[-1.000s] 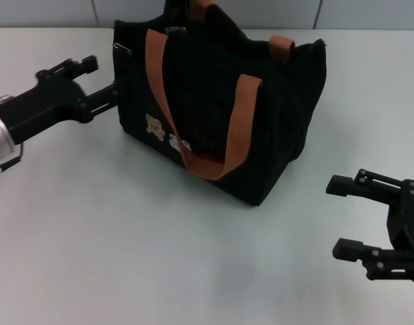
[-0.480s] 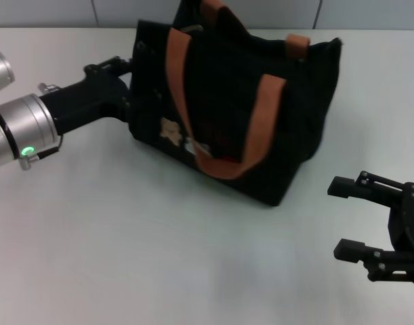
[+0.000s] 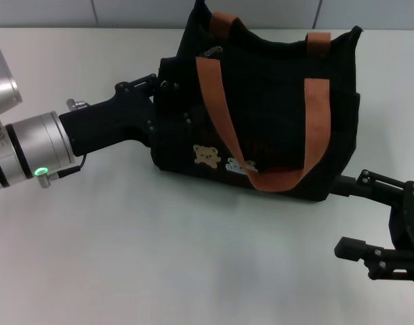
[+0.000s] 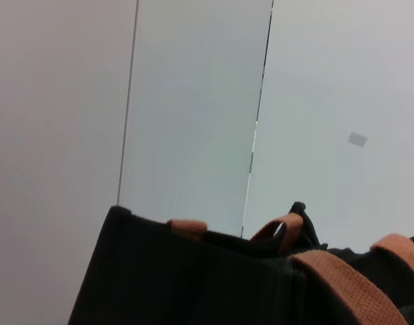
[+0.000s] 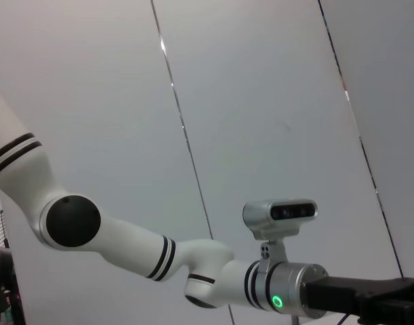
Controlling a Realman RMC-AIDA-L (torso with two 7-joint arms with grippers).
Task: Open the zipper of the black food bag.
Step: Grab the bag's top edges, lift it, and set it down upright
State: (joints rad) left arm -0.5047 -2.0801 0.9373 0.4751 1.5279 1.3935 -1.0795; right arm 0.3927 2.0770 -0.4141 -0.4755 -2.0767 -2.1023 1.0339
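- Black food bag (image 3: 274, 115) is pressed at its end by left end effector (image 3: 152, 112) (finger state can't be told).
- Right end effector (image 3: 352, 217), fingers apart, is beside bag's opposite end.
- Step judged: bag positioning; next, zipper pull must be found.

The black food bag (image 3: 274, 128) carries orange-brown strap handles (image 3: 217, 101) and small tan bear and white animal patches (image 3: 207, 156), resting on a pale grey-white table (image 3: 159, 257) beside the black left gripper (image 3: 149, 108).

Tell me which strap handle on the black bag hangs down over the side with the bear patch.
The near strap handle, looping low beside the bear patch on the bag. The far handle stays up at the top edge.
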